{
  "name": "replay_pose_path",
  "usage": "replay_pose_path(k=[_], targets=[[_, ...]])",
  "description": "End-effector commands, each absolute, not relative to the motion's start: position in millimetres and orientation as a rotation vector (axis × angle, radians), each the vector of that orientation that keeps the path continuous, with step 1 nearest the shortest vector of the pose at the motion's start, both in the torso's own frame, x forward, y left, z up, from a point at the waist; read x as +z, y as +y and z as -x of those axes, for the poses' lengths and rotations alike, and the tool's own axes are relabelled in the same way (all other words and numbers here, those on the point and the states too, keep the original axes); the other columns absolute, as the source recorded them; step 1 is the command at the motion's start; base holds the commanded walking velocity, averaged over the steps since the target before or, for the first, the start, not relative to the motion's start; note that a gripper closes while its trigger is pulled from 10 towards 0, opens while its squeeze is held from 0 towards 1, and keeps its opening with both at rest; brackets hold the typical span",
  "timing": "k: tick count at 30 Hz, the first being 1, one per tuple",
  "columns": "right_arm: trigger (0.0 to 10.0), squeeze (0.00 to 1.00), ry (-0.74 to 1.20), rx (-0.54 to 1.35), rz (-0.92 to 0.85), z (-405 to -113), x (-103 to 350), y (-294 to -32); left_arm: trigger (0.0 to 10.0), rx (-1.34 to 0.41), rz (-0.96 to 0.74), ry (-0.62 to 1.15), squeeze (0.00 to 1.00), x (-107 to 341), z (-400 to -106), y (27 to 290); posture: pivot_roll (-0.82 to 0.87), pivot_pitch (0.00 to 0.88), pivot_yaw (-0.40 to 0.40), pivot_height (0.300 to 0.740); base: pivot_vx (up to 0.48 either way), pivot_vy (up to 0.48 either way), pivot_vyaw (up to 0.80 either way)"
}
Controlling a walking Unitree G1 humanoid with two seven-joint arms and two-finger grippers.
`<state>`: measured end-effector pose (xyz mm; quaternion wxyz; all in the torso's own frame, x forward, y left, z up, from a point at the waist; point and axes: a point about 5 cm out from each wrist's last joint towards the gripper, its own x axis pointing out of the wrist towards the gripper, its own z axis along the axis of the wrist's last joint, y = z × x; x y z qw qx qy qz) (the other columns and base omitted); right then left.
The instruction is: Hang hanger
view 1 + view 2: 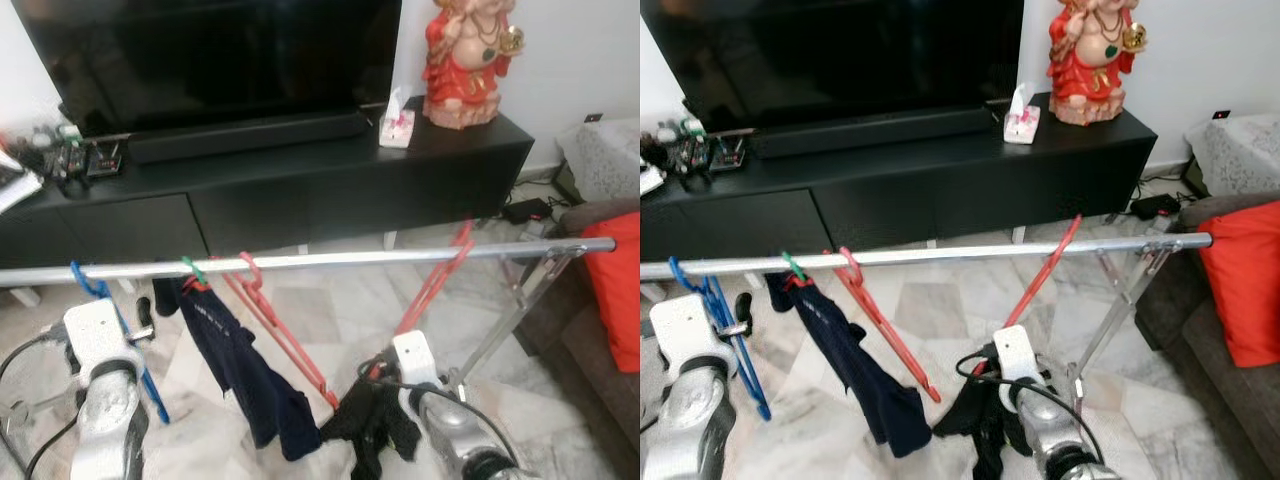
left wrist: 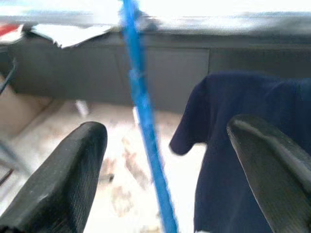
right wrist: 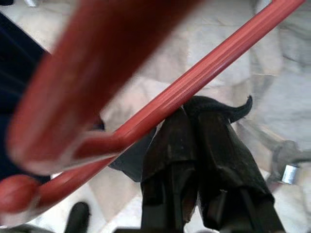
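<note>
A silver rail [image 1: 350,258] runs across in front of me. A blue hanger [image 1: 92,285] hooks over its left end, and its blue bar [image 2: 146,131] passes between the spread fingers [image 2: 63,179] of my open left gripper [image 2: 165,160] without being touched. My right gripper [image 3: 192,114] is shut on a black garment, beside the lower end of a red hanger [image 1: 435,280], whose top leans up against the rail. The black garment [image 1: 375,425] hangs around that gripper. Another red hanger [image 1: 280,325] and a navy garment [image 1: 235,360] on a green hook hang from the middle of the rail.
A long black TV cabinet [image 1: 300,190] stands behind the rail, carrying a TV [image 1: 200,50], a tissue box [image 1: 398,125] and a red statue [image 1: 462,60]. The rack's crossed legs [image 1: 510,320] stand at right, beside a sofa with a red cushion [image 1: 620,290]. Marble floor lies below.
</note>
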<state>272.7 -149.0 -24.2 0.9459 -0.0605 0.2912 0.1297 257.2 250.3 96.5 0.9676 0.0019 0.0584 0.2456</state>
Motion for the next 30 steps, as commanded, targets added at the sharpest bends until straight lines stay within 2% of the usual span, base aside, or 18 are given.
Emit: replay_pose_path(k=[1,5,9,10,11,12,13,14,15,16,19,20,25,26,30], targets=[[10.0,0.00,0.574,0.283,0.115,-276.5,-20.8,-141.5,10.0,0.530,0.010,0.120,0.00,104.4,-257.9,256.2,-0.14,0.000,0.025,0.740,0.000,0.000,0.00],[10.0,0.00,0.564,0.292,0.114,-279.2,-18.3,-138.5,10.0,0.607,0.069,0.226,0.00,101.4,-262.7,260.9,-0.14,0.000,0.022,0.740,0.000,0.000,0.00],[10.0,0.00,0.548,0.302,0.111,-282.4,-14.9,-136.2,10.0,0.611,0.133,0.312,0.00,93.5,-270.1,261.0,-0.14,0.000,0.021,0.740,0.000,0.000,0.00],[10.0,0.00,0.546,0.305,0.112,-282.7,-14.5,-136.2,10.0,0.602,0.160,0.321,0.08,92.5,-273.0,259.6,-0.14,0.000,0.019,0.740,0.000,0.000,0.00],[10.0,0.00,0.546,0.306,0.111,-282.8,-14.4,-136.2,10.0,0.601,0.169,0.322,0.08,92.5,-273.8,259.3,-0.14,0.000,0.019,0.740,0.000,0.000,0.00],[10.0,0.00,0.546,0.307,0.111,-282.8,-14.4,-136.2,10.0,0.599,0.173,0.327,0.33,92.7,-275.0,258.9,-0.14,0.000,0.019,0.740,0.000,0.000,0.00],[10.0,0.00,0.545,0.308,0.111,-282.8,-14.3,-136.2,10.0,0.593,0.170,0.329,0.42,93.3,-276.5,258.6,-0.14,0.000,0.019,0.740,0.000,0.000,0.00],[10.0,0.00,0.545,0.309,0.111,-282.7,-14.4,-136.2,10.0,0.589,0.167,0.331,0.64,93.5,-278.4,258.2,-0.14,0.000,0.019,0.740,0.000,0.000,0.00],[10.0,0.00,0.546,0.309,0.111,-282.7,-14.4,-136.2,10.0,0.587,0.164,0.334,0.76,93.4,-280.0,258.1,-0.14,0.000,0.018,0.740,0.000,0.000,0.00],[10.0,0.00,0.546,0.310,0.111,-282.6,-14.5,-136.2,10.0,0.585,0.167,0.340,1.00,93.5,-282.0,258.0,-0.14,0.000,0.018,0.740,0.000,0.000,0.00],[10.0,0.00,0.546,0.311,0.112,-282.4,-14.6,-136.3,10.0,0.587,0.176,0.358,1.00,94.3,-284.4,258.0,-0.14,0.000,0.017,0.740,0.000,0.000,0.00],[10.0,0.00,0.547,0.313,0.111,-282.3,-14.8,-136.1,10.0,0.578,0.182,0.353,0.90,95.7,-287.8,257.8,-0.14,0.000,0.017,0.740,0.000,0.000,0.00],[10.0,0.00,0.549,0.316,0.110,-282.0,-15.0,-135.9,10.0,0.564,0.192,0.347,0.90,97.8,-293.6,257.6,-0.14,0.000,0.017,0.740,0.000,0.000,0.00],[10.0,0.00,0.558,0.318,0.108,-280.6,-16.6,-135.5,10.0,0.565,0.151,0.359,0.00,100.2,-301.5,260.0,-0.14,0.000,0.018,0.740,0.000,0.000,0.00],[10.0,0.00,0.564,0.322,0.107,-279.8,-17.5,-134.7,10.0,0.562,0.139,0.366,0.00,98.2,-308.1,261.6,-0.14,0.000,0.016,0.740,0.000,0.000,0.00]])
